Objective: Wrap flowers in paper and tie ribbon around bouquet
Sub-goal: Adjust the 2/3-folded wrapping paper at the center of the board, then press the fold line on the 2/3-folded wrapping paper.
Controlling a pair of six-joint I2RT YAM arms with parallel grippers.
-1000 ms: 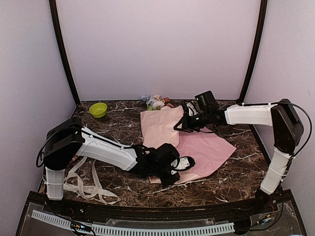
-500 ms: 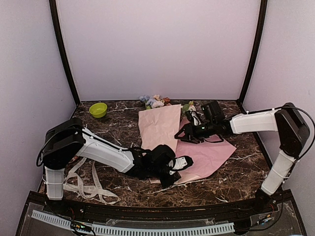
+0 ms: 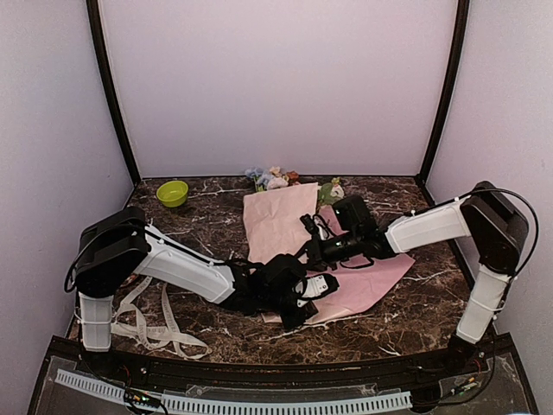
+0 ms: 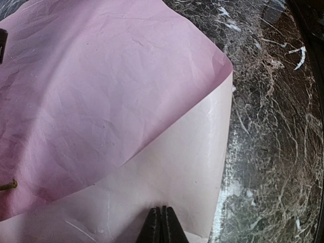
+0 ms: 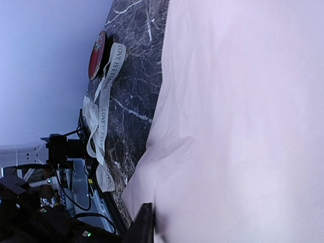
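The pale pink paper (image 3: 363, 264) lies on the table with its left flap (image 3: 278, 220) folded over the flowers. Their blooms (image 3: 272, 179) stick out past the far edge, with more blooms (image 3: 330, 190) to the right. A stem tip (image 4: 6, 186) pokes out under the upper layer. My left gripper (image 3: 321, 284) is shut, tips (image 4: 162, 210) pinched on the paler layer near the front corner. My right gripper (image 3: 309, 251) is low over the paper's middle; only one finger (image 5: 144, 223) shows, against the sheet (image 5: 243, 126). The ribbon (image 3: 151, 320) lies looped at the front left.
A green bowl (image 3: 173, 193) stands at the back left. The ribbon (image 5: 101, 116) trails along the dark marble table (image 3: 216, 216) near its front edge. Black corner posts and pale walls close in the sides and back.
The right gripper left the flap's far right edge and came toward the near left, to the paper's middle. Blooms at the right came into view. The left gripper stayed put.
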